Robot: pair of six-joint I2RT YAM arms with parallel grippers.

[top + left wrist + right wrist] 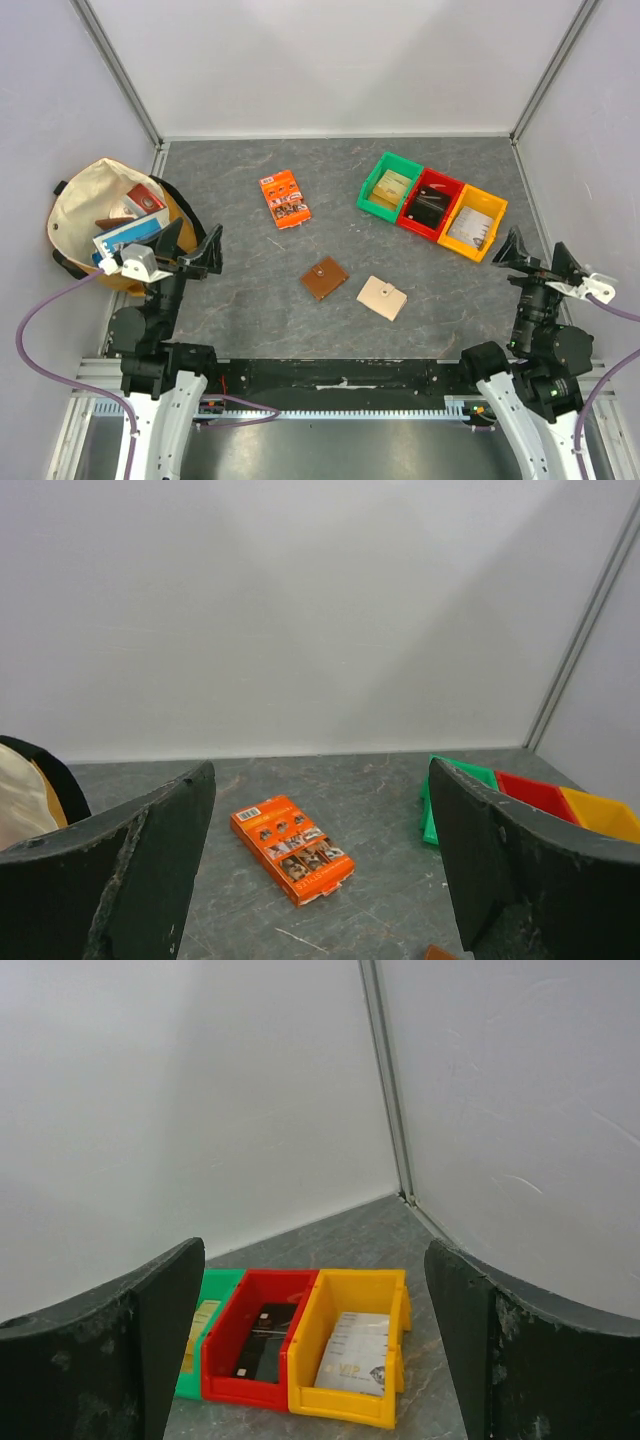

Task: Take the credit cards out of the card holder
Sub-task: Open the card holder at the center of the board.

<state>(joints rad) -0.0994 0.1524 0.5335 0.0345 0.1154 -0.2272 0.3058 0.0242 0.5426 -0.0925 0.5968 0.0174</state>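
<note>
Left of the black base plate point(340, 372), the left arm point(150, 335) is showing black joints above a white lower shell. A purple cable point(18, 345) is looping from its white wrist camera point(140, 262). Right of the plate, the right arm point(540, 350) is wearing the same colours. The left gripper's point(198, 235) broad black fingers point(120, 880) are showing grey scuffs, and one is showing a small screw point(500, 832).

Seven things on or beside the table point(240, 300), plus two claws
Two folding wallets: one beige card holder point(382, 297), one brown wallet point(324, 278); three bins in a row: green bin point(368, 192), red bin point(441, 179), yellow bin point(487, 196); one orange box point(285, 199); one cream bag point(85, 195); two arms, one claw each: left claw point(195, 236), right claw point(535, 245)
</note>
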